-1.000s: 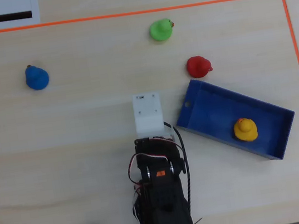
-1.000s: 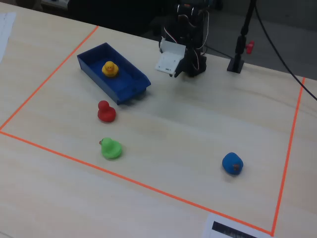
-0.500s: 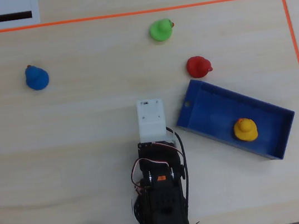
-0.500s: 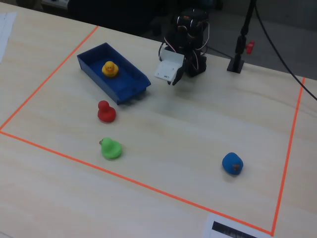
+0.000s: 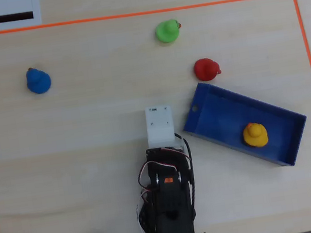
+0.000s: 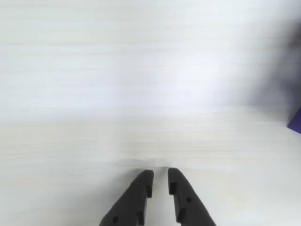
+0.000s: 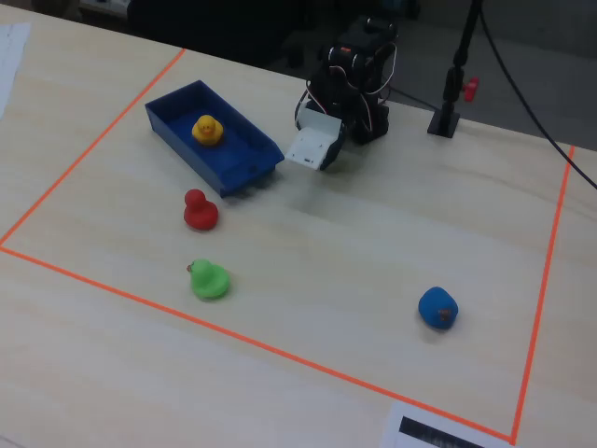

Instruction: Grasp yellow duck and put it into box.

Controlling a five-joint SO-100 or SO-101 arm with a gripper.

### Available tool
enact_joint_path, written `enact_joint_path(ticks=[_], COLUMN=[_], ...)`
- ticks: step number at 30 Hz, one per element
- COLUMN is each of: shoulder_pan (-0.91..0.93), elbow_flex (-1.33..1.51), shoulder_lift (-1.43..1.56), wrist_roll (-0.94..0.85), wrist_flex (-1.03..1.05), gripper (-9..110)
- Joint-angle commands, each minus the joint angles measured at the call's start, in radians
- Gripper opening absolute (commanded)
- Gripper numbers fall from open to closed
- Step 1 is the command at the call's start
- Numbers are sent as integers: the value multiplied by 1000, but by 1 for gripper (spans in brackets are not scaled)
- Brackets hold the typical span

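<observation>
The yellow duck (image 5: 255, 134) sits inside the box (image 5: 217, 116), on its floor toward the end that lies lower right in the overhead view; in the fixed view the duck (image 7: 207, 130) rests near the far end of the box (image 7: 244, 154). The box lies at a slant on the surface (image 5: 87, 132), with a small hole in the short wall nearest the arm.

The end effector (image 6: 160, 181) holds nothing. In the wrist view its two dark fingers (image 6: 138, 195) stand close together with only a narrow gap between the tips, above bare pale wood. A sliver of blue shows at the right edge of that view. In the overhead view the arm (image 5: 169, 202) is folded back near the bottom edge, its white wrist part just left of the box.

The red duck (image 5: 206, 69) stands just beside the box's upper corner, outside it. The green duck (image 5: 167, 31) is farther up, and the blue duck (image 5: 38, 81) sits well apart at upper left. Orange tape (image 5: 128, 15) frames the work area.
</observation>
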Motion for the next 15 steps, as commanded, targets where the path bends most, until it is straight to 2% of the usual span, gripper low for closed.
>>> enact_joint_path(ticks=[1,15], shoulder_pan=[-29,-57], elbow_flex=[9,9], shoulder_lift=[-3,-3], wrist_roll=[-6,-11], wrist_flex=[3,2], gripper=[0,2])
